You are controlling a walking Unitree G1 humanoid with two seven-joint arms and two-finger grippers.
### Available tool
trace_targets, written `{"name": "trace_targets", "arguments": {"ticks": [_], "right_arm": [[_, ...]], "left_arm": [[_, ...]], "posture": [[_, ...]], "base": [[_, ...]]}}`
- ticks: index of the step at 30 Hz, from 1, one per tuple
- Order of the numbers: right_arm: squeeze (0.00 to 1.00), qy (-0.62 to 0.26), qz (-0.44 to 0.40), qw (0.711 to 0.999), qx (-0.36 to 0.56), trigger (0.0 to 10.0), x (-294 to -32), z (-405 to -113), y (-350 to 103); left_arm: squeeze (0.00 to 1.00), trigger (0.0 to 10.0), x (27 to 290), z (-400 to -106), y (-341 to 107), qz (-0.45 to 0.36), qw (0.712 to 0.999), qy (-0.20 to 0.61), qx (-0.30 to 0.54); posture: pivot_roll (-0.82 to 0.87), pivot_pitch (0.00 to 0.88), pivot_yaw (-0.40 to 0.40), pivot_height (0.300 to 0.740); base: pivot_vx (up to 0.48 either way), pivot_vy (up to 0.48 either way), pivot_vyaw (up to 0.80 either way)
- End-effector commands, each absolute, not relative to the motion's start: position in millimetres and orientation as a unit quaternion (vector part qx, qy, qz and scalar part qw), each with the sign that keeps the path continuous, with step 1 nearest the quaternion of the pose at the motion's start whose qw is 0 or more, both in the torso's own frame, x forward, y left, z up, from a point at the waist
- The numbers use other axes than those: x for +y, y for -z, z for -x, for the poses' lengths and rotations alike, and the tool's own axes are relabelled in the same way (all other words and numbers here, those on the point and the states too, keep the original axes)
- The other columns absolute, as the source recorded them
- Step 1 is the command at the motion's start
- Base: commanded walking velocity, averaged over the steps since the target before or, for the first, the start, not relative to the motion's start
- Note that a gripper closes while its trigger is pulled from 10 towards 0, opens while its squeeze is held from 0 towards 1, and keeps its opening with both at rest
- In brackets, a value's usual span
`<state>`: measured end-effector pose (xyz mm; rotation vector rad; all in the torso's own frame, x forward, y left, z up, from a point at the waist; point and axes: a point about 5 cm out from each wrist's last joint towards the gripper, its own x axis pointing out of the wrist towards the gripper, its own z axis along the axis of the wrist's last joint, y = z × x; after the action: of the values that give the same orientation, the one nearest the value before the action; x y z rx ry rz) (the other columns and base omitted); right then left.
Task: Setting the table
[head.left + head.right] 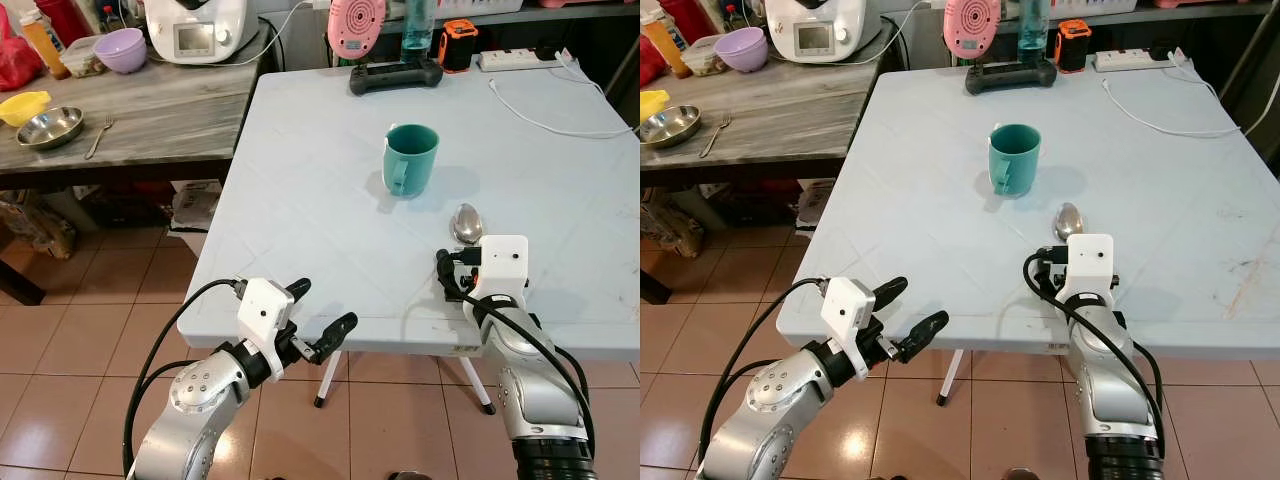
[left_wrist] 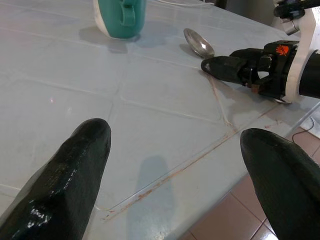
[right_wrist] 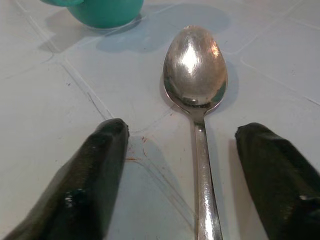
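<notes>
A teal mug [image 1: 410,158] stands upright near the middle of the white table [image 1: 300,200], its handle toward me. A steel spoon [image 3: 195,65] lies just in front of it, bowl toward the mug [image 3: 105,10]. My right gripper [image 3: 182,129] rests low on the table at the near edge, open, with the spoon's handle lying between its two fingers [image 3: 85,185]. My left gripper [image 1: 323,305] is open and holds nothing, hovering at the table's front edge, left of the spoon [image 2: 199,44].
A black controller [image 1: 395,76], a pink device [image 1: 356,25], a power strip [image 1: 520,58] and a white cable [image 1: 540,120] line the table's far side. A wooden side table [image 1: 150,110] on the left carries a steel bowl [image 1: 48,127], a fork [image 1: 98,135] and a purple bowl [image 1: 121,48].
</notes>
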<state>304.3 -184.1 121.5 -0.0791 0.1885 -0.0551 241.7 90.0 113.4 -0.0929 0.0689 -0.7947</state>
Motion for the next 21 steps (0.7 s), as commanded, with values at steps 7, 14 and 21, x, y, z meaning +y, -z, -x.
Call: {"name": "trace_targets", "arguments": {"ticks": [7, 14, 21], "right_arm": [[0.0, 0.028, 0.024, 0.985, 0.17, 0.0, -187.2, -295.2, -98.3], [0.0, 0.029, 0.014, 0.981, 0.189, 0.0, -186.9, -293.7, -96.2], [0.0, 0.032, -0.005, 0.978, 0.205, 0.0, -186.1, -292.2, -93.1]], "left_arm": [[0.0, 10.0, 92.1, -241.5, -115.5, 0.046, 0.918, 0.393, 0.035], [0.0, 10.0, 91.1, -240.4, -115.1, 0.046, 0.916, 0.398, 0.037], [0.0, 10.0, 92.4, -240.5, -115.0, 0.044, 0.915, 0.398, 0.039]], "posture": [[-0.16, 0.141, 0.117, 0.74], [-0.15, 0.141, 0.121, 0.74], [-0.15, 0.143, 0.123, 0.74]], "base": [[0.0, 0.0, 0.0], [0.0, 0.0, 0.0], [0.0, 0.0, 0.0]]}}
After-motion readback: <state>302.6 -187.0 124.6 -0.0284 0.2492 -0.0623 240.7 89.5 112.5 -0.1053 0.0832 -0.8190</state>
